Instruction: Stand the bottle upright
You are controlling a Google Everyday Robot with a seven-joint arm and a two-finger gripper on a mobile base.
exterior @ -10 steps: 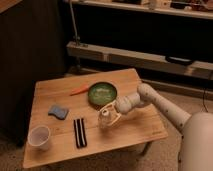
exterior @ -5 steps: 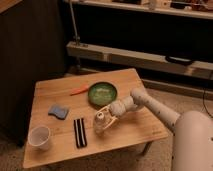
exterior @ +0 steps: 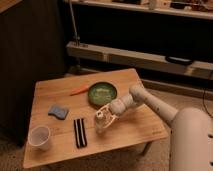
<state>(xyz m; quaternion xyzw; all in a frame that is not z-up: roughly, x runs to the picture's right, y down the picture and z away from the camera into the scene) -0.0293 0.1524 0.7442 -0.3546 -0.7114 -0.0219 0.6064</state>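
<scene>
The bottle (exterior: 100,123), small and cream-white, is near the middle of the wooden table (exterior: 135,127), roughly upright with its base at or close to the tabletop. My gripper (exterior: 104,116) reaches in from the right and is shut on the bottle's upper part, hiding its cap. The white arm (exterior: 150,102) runs back to the robot body at the lower right.
A green bowl (exterior: 102,93) sits just behind the gripper, with an orange stick-like object (exterior: 80,90) to its left. A blue sponge (exterior: 58,111), a black striped object (exterior: 80,132) and a white paper cup (exterior: 40,137) lie to the left. A dark shelf unit stands behind the table.
The gripper with the bottle has moved slightly down and to the left, toward the tabletop. The other objects have not moved.
</scene>
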